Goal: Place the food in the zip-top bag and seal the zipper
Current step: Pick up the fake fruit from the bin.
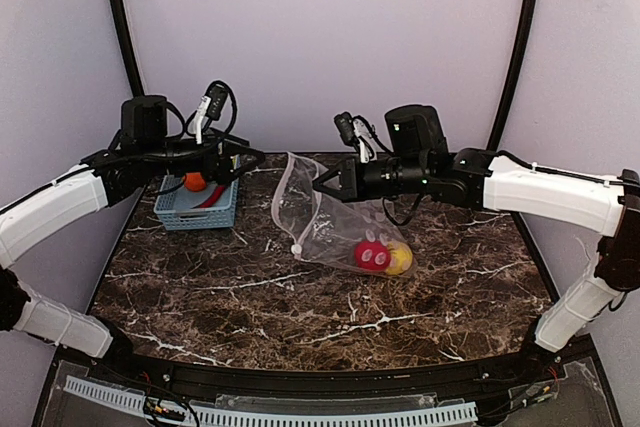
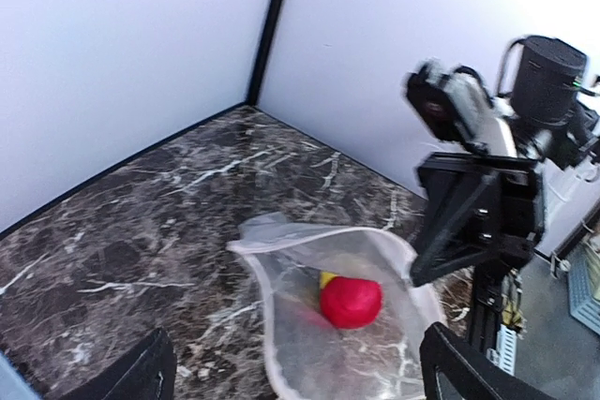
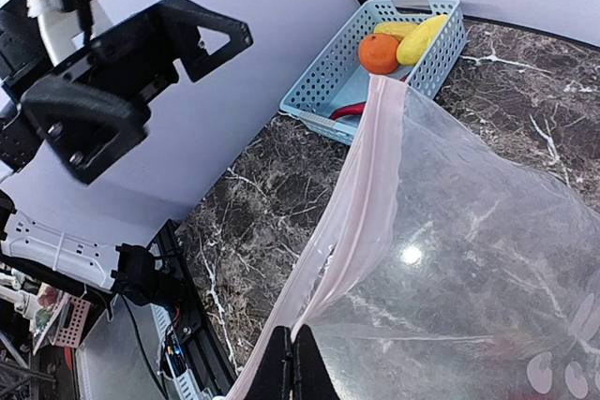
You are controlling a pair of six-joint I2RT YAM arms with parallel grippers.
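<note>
with the zip-top bag (image 1: 320, 217) hung by its mouth edge from the closed right gripper (image 1: 322, 185), a red piece (image 1: 372, 255) and yellow piece (image 1: 401, 260) lying inside, and the left gripper (image 1: 235, 161) spread wide and empty above the basket (image 1: 190, 215), the orange ball (image 1: 194, 182) is best taken squarely from above.

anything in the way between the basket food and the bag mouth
Nothing visible does: only bare table lies between the basket and the zip-top bag, whose mouth the right tool holds open. The left tool is open, empty.
</note>
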